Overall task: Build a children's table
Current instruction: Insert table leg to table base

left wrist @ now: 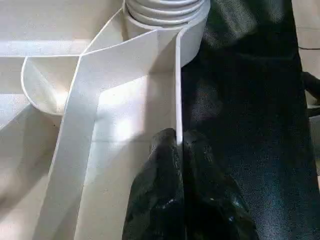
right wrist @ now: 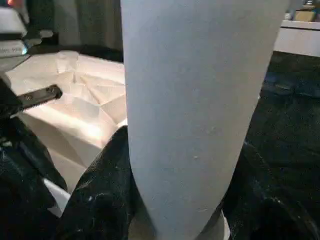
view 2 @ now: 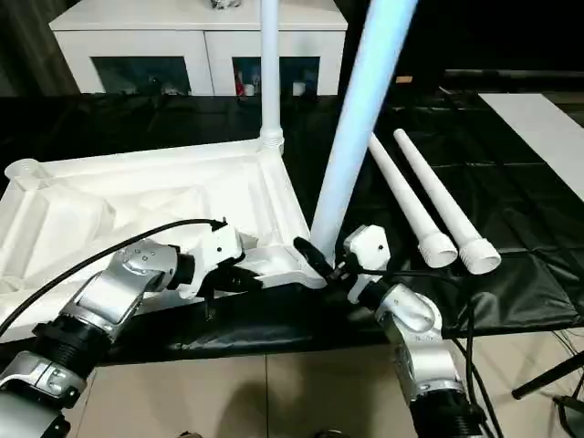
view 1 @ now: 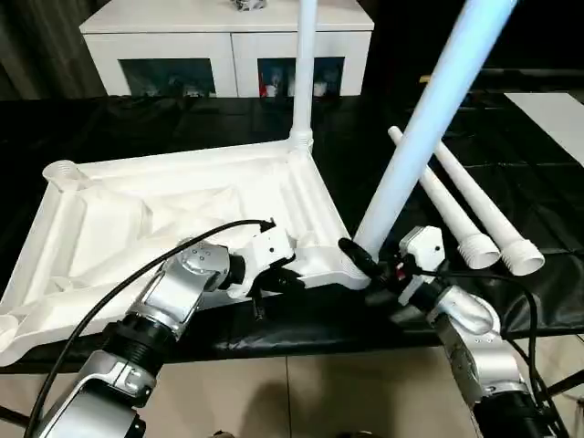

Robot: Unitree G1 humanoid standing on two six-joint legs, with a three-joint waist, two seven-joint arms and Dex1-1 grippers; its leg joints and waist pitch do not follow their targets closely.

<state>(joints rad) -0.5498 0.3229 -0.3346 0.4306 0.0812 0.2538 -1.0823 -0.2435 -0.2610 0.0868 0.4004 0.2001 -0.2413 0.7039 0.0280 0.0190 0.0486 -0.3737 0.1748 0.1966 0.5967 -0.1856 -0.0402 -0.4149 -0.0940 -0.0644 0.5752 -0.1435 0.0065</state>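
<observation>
Children's table is laid upside down on the black-covered tabletop, ribbed underside up. 1 leg is already seated upright in the far-right corner socket, at 12 o'clock from the grippers.

Left gripper is pinched shut on the thin near-edge wall of the children's table, 1 finger on each side, as seen in the left wrist view. Right gripper is clamped on the base of the second leg, which is tilted toward 1 o'clock over the near-right corner socket.

Risks, as judged:
- The tilted leg can be cross-threaded or jammed if pushed or turned before it is brought upright.
- The grip is low on a long leg, so leverage is poor and slip in the fingers is likely.
- The edge wall is thin plastic; it may flex or slide out of the left gripper under torque.

Materials: smooth glossy white plastic, hard and slippery. Legs are tapered tubes with ribbed ends. 2 spare legs are lying at 2 o'clock, side by side. The black cover is wrinkled sheeting, so the children's table may skate.
</observation>
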